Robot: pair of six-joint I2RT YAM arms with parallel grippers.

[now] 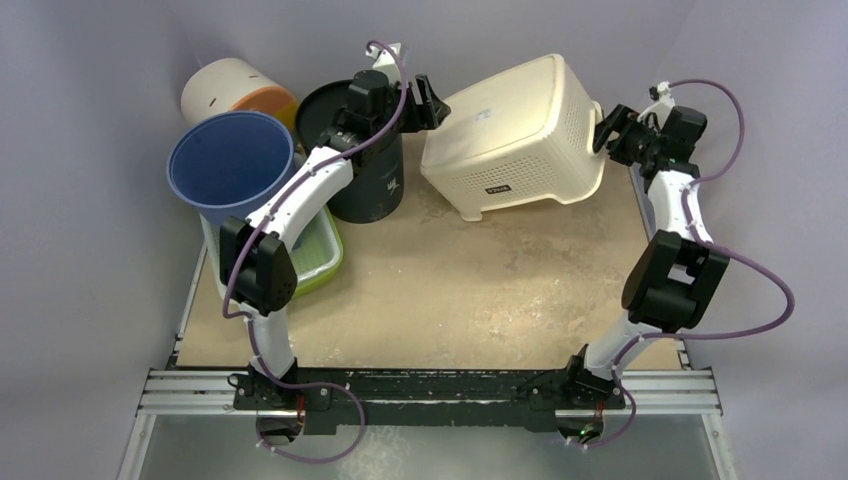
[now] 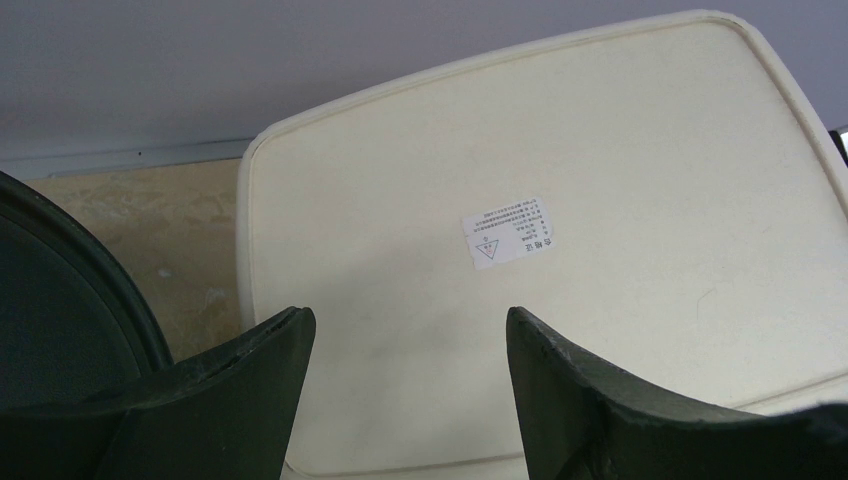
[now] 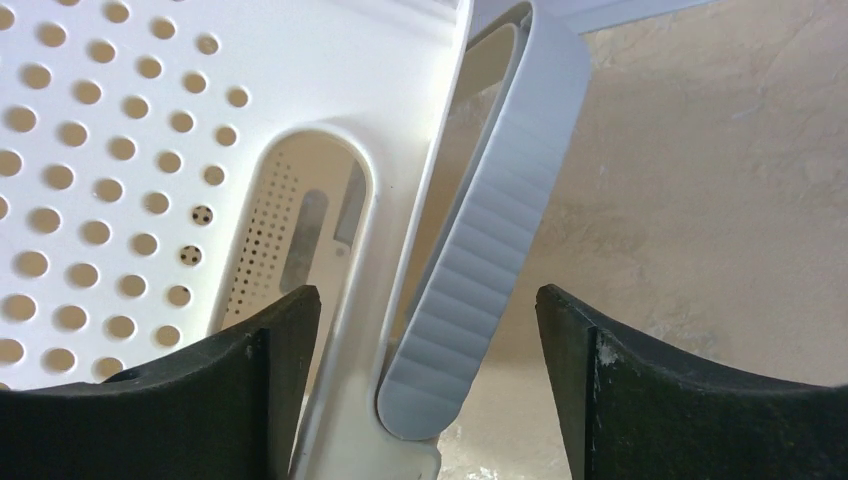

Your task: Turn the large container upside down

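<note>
The large container is a cream perforated basket at the back middle of the table, its solid base facing up and toward the left. That base, with a small white label, fills the left wrist view. My left gripper hovers at the container's left side, open, nothing between its fingers. My right gripper is at the container's right end, open. Its jaws straddle the rim and the ribbed grey handle beside the perforated wall without pinching them.
A black bin stands right beside the left arm, its rim showing in the left wrist view. A blue bucket, a white and orange tub and a green tray crowd the left side.
</note>
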